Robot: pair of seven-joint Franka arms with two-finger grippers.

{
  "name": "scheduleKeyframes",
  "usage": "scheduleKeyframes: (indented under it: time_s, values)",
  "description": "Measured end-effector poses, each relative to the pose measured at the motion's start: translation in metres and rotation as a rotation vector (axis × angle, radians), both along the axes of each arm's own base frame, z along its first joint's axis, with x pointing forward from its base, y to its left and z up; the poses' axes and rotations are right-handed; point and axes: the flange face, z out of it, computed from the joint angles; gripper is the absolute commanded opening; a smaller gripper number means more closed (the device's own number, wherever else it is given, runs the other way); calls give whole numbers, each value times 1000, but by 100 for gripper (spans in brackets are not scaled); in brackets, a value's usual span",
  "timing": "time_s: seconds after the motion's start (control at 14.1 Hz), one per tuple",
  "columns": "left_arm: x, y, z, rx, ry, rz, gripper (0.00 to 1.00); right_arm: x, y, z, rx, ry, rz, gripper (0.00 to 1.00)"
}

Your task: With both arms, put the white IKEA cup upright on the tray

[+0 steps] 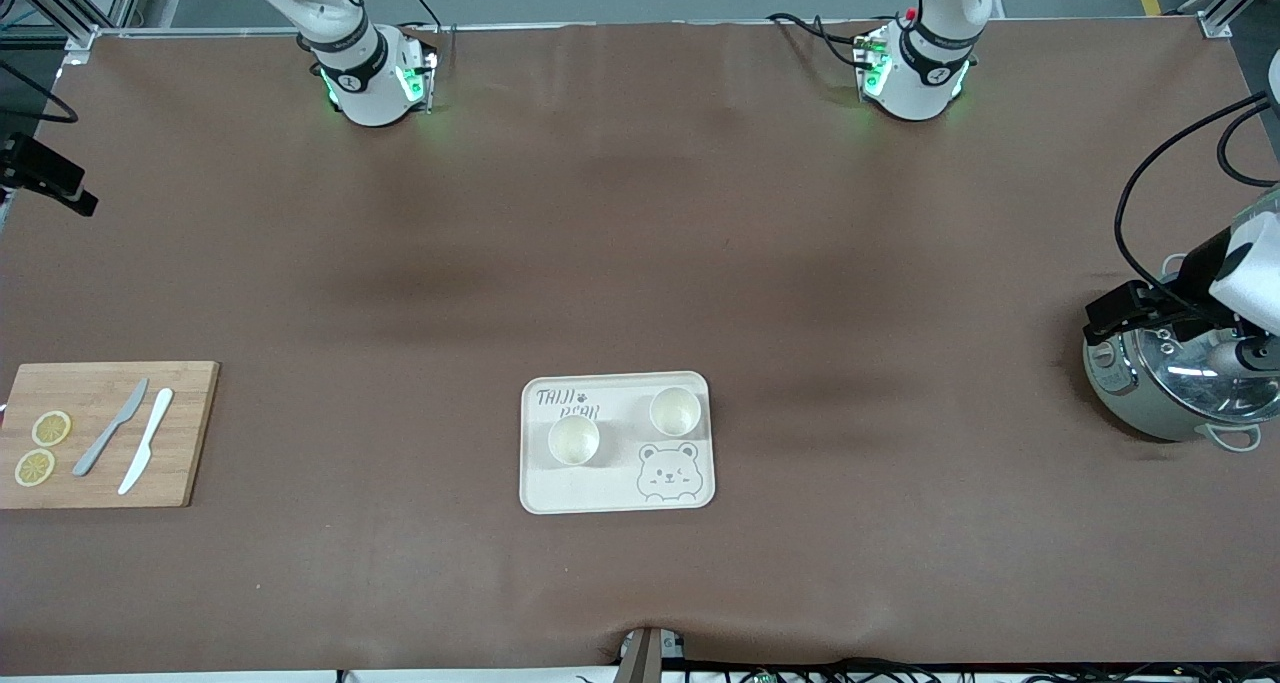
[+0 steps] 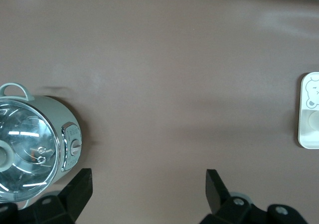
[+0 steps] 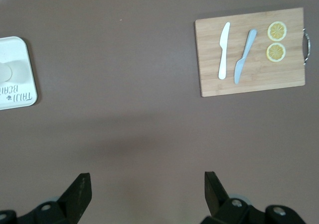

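My left gripper (image 2: 144, 191) and right gripper (image 3: 144, 191) both hang spread, empty, over bare brown table. Two white round cups (image 1: 573, 440) (image 1: 674, 411) stand upright on the cream rectangular bear-print tray (image 1: 616, 498); task looks finished.

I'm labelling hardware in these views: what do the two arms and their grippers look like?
Both arms, left arm and right arm, are glossy white with black joint bands, green lights at the base and black cables. The left gripper and right gripper have plain black wedge-shaped fingers.
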Motion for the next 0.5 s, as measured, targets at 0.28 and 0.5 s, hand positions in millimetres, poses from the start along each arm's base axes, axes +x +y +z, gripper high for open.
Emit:
scheduleKeyframes:
  time_s: [0.28, 0.5]
  values:
    - [0, 3, 12, 0, -20, 5, 100, 0, 1, -5, 7, 9, 4, 100]
    - [-3, 4, 26, 0, -26, 7, 100, 0, 1, -5, 7, 9, 5, 100]
